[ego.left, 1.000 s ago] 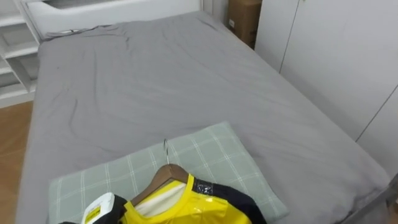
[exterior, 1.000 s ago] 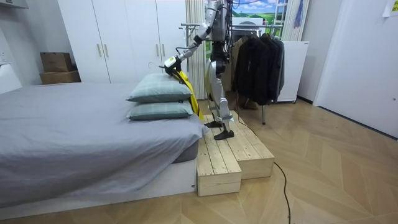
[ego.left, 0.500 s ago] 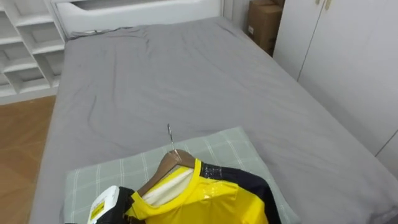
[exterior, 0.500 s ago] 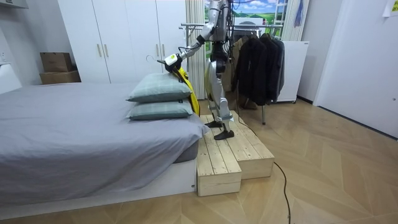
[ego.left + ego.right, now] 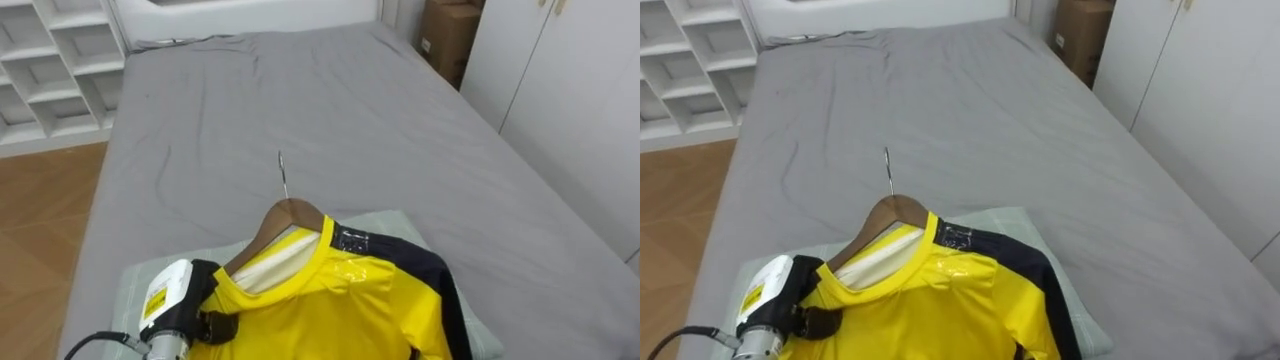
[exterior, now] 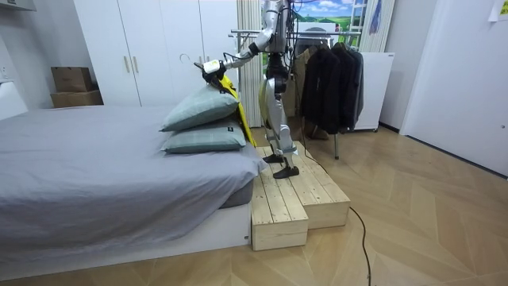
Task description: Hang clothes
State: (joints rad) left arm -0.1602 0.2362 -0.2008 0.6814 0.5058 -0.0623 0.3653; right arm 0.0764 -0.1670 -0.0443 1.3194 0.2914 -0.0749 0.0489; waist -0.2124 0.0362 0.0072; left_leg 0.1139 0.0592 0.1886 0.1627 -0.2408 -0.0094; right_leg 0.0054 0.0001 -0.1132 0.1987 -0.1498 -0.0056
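A yellow shirt (image 5: 340, 310) with dark sleeves hangs on a wooden hanger (image 5: 290, 212) whose metal hook (image 5: 283, 172) points up. My left hand (image 5: 185, 305), at the lower left, is shut on the shirt's shoulder and the hanger arm under it. In the room view I stand on a wooden platform (image 6: 290, 199) at the foot of the bed, with the left hand (image 6: 209, 67) stretched out and the shirt (image 6: 230, 91) held above two stacked pillows (image 6: 202, 111). Behind me stands a clothes rack (image 6: 317, 32) with dark coats (image 6: 329, 75).
The grey bed (image 5: 330, 110) stretches ahead, with a pale green checked pillow (image 5: 135, 285) right under the shirt. White shelves (image 5: 50, 70) stand at the far left, a cardboard box (image 5: 445, 35) and white wardrobe doors (image 5: 580, 110) on the right.
My left hand has risen and lifted the shirt and hanger, and the top pillow has tipped up with them. The eye view has shifted as well.
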